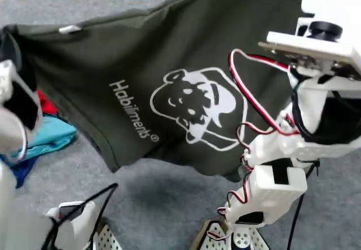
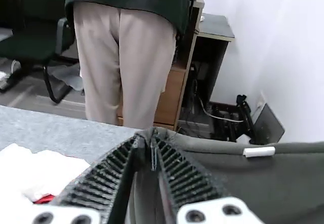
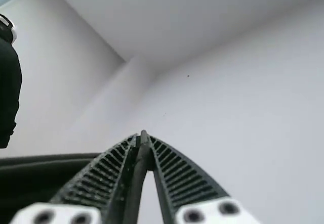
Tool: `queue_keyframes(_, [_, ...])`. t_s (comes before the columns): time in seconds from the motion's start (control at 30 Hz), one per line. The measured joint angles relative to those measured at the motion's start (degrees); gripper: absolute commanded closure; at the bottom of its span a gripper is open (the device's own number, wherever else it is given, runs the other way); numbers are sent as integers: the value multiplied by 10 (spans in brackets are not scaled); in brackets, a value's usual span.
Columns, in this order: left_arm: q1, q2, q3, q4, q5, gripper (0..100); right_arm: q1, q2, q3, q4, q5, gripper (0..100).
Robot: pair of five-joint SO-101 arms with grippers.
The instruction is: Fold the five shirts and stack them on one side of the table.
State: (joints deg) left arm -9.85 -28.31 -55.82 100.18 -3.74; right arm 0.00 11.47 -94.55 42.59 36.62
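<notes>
Shirt [image 1: 141, 52], dark olive with a white print, hangs spread over the grey counter [image 1: 169, 205]; left end effector [image 2: 152, 137] is clamped on one edge of it; right end effector [image 3: 143, 137] is pinched tight on another; teal cloth [image 1: 51, 136] and red cloth [image 1: 46, 104] lie bunched just beside the shirt.

Little room ahead of me
The dark green shirt [image 1: 186, 86] blocks mid-table; grey table [image 1: 169, 205] open nearer me; clothes pile [image 1: 48, 134] crowds left.
</notes>
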Motion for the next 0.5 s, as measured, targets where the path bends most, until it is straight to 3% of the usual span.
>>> queue_keyframes(0.4, [0, -62, 229, -1, -25, 981, 0, -15, 0, 75, 0, 994])
queue_keyframes(0.5, [0, -60, 287, -41, -25, 981, 0, 8, 9, 75, 0, 994])
